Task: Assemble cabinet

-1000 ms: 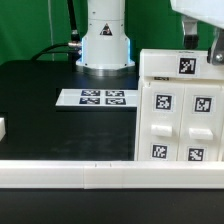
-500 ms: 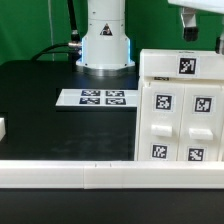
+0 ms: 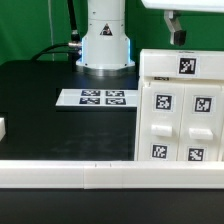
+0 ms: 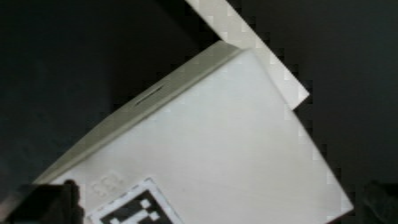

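Change since the earlier frames: the two-finger gripper (image 3: 178,30) has turned nearly in place above the cabinet (image 3: 180,112), and is now showing only as one dark finger under the white hand at the top edge. Item: the cabinet, a large white plastic square box with black-and-white square tags, is standing on the black table (image 3: 40,100) at the exterior view's right, with small white tagged drawer blocks (image 3: 163,104) seated in its front; in the wrist view its white slanted face (image 4: 214,140) is filling most of the picture, with one tag at the corner. Gripper state: it is holding nothing, clear of the cabinet, and the fingers are spread. Risk, as a judgement: a descent from here could be catching the cabinet's top rear edge and tipping or shifting the box, since the finger is hanging directly over it. Surroundings: the marker board (image 3: 95,98) is lying flat near the cabinet's left side; the robot's white base (image 3: 106,40) is standing behind; a long white rail (image 3: 100,177) is running across the front; a small white part (image 3: 3,128) is sitting at the left edge. Nothing is blocking the cabinet's top.
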Robot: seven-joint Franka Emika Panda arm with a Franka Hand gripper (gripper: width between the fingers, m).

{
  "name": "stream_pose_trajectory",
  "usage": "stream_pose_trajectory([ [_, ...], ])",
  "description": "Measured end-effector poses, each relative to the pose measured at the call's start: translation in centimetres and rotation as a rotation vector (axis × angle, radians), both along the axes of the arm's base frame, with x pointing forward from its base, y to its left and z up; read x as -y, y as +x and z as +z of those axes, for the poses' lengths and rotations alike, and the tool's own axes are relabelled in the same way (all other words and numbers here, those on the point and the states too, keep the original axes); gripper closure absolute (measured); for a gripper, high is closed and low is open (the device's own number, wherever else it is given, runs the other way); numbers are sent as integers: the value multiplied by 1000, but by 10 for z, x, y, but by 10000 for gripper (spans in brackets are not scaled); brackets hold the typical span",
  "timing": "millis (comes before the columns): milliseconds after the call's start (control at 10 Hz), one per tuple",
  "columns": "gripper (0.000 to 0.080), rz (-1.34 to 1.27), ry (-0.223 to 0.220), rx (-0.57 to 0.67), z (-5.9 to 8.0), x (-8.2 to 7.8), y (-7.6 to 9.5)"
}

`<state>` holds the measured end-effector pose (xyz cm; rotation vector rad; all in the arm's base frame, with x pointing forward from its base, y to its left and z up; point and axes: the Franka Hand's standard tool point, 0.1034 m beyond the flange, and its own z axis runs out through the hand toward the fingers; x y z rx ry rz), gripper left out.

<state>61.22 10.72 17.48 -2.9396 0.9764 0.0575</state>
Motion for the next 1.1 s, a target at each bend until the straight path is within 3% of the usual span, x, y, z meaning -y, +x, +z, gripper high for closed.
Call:
stream_pose_trajectory([
  [1100, 2, 1267, -19, 38, 0, 8, 4],
])
